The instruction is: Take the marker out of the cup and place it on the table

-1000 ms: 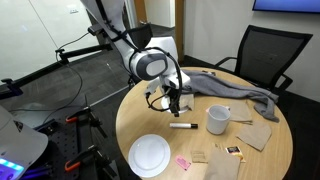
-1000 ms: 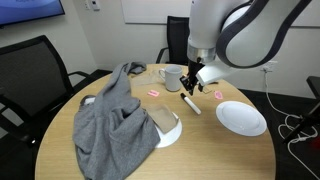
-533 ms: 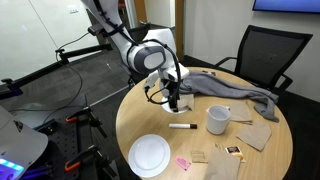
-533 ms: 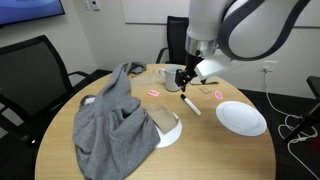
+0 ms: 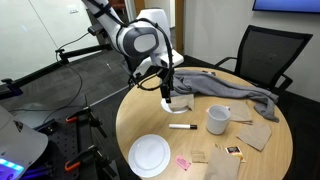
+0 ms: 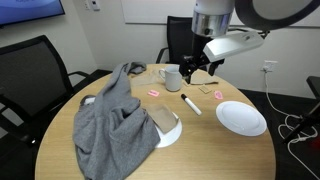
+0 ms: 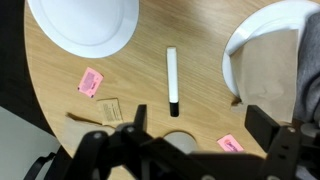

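The marker [image 7: 171, 76] lies flat on the tan table [image 7: 200, 60], a pale stick with a dark end. It also shows in both exterior views [image 5: 181, 126] [image 6: 190, 104]. The small white-grey cup [image 5: 218, 119] [image 6: 172, 77] stands upright a little way from it; in the wrist view only a grey round part of the cup [image 7: 179, 139] shows under the hand. My gripper [image 7: 200, 116] hangs above the table, open, with nothing between its fingers. In both exterior views the gripper [image 5: 167, 90] [image 6: 193, 68] is raised clear of the marker.
A flat white plate [image 5: 150, 155] [image 6: 241, 117] [image 7: 85, 22] sits near the table edge. A grey cloth [image 5: 235, 90] [image 6: 118, 125] is heaped across the table, partly over a white dish [image 6: 168, 127]. Pink sweetener packets [image 7: 91, 82] and paper packets [image 5: 255, 133] lie around. Black chairs [image 5: 262, 52] ring the table.
The gripper has opened and risen away from the table. The marker stays lying where it was set down.
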Motion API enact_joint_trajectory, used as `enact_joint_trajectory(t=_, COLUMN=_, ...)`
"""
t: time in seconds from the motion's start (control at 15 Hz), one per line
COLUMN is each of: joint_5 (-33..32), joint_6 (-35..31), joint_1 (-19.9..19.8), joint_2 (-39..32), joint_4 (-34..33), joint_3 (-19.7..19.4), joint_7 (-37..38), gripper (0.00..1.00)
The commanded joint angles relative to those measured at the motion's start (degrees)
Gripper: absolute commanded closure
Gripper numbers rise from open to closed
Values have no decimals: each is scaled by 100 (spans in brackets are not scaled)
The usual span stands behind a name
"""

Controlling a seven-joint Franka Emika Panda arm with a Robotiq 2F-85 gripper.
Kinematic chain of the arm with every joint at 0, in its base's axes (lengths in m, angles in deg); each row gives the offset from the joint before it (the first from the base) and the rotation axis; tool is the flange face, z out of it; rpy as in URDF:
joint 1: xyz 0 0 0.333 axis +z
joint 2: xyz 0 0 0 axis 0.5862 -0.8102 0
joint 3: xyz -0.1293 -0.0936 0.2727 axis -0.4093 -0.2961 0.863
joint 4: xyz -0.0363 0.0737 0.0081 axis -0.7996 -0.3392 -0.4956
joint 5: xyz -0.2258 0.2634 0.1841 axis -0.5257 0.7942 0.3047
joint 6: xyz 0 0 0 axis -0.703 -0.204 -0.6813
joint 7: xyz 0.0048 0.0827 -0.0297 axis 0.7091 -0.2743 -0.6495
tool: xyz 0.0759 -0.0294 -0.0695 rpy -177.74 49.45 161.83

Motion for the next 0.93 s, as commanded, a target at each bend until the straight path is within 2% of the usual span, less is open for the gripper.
enact_joint_trajectory(t=0.0, joint_5=-177, joint_6=662, joint_1=30, joint_2=833, joint_4=364, joint_3=-65, joint_7=3, gripper=0)
enact_joint_trajectory(t=0.47, joint_5=-636, joint_6=1632, joint_1=-386, joint_2=1943, joint_4=551, joint_3=276, joint_7=-73, gripper=0)
enact_joint_trajectory(t=0.87, joint_5=-723, joint_6=1971, joint_1=-840, joint_2=2529, joint_4=695, joint_3=729, joint_7=-147, gripper=0)
